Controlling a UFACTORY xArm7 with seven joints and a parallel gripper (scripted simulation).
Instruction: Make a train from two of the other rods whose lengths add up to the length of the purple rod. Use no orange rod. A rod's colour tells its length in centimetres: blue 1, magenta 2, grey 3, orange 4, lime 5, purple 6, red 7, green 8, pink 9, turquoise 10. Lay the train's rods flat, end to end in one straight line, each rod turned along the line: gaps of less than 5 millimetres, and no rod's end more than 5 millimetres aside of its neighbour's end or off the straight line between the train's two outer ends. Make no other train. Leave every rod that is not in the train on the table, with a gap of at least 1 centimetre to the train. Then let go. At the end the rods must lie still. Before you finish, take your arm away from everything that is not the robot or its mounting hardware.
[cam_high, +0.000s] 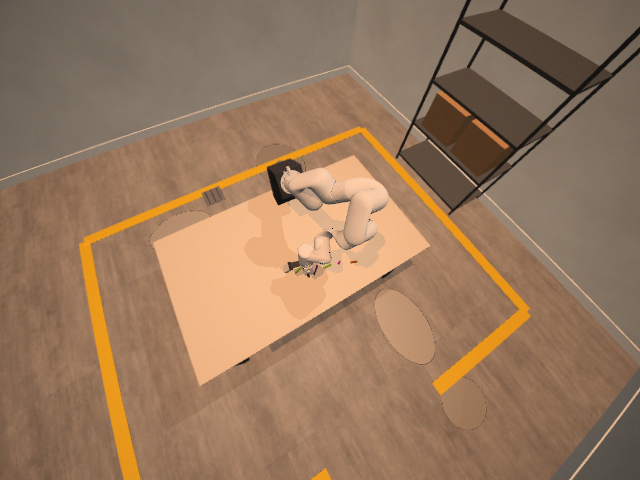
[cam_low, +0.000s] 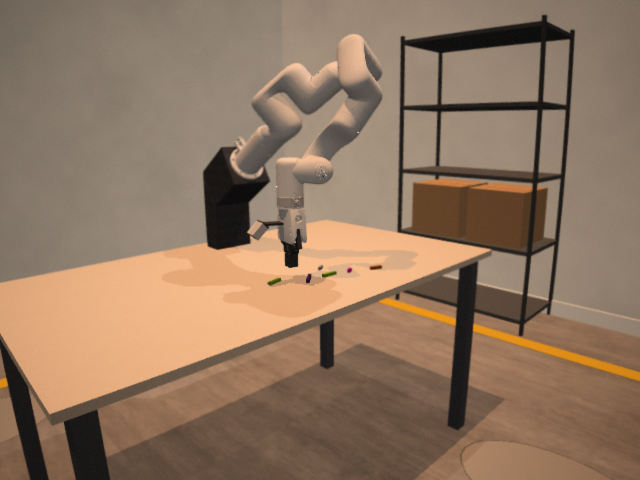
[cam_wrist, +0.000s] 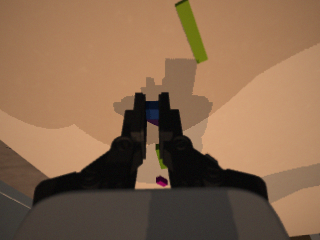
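From above, the arm bends down over the counter (cam_high: 217, 310) with its gripper (cam_high: 308, 272) among small scattered rods. From the side, the gripper (cam_low: 291, 260) hangs above the counter, clear of the purple rod (cam_low: 308, 277), two lime rods (cam_low: 273, 281) (cam_low: 329, 273), the magenta rod (cam_low: 349, 269) and the orange rod (cam_low: 375, 267). At the wrist, the jaws are clamped on the blue rod (cam_wrist: 152, 111), lifted off the counter.

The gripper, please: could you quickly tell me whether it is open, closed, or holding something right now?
Gripper: closed on the small blue rod, held between its fingers above the table.
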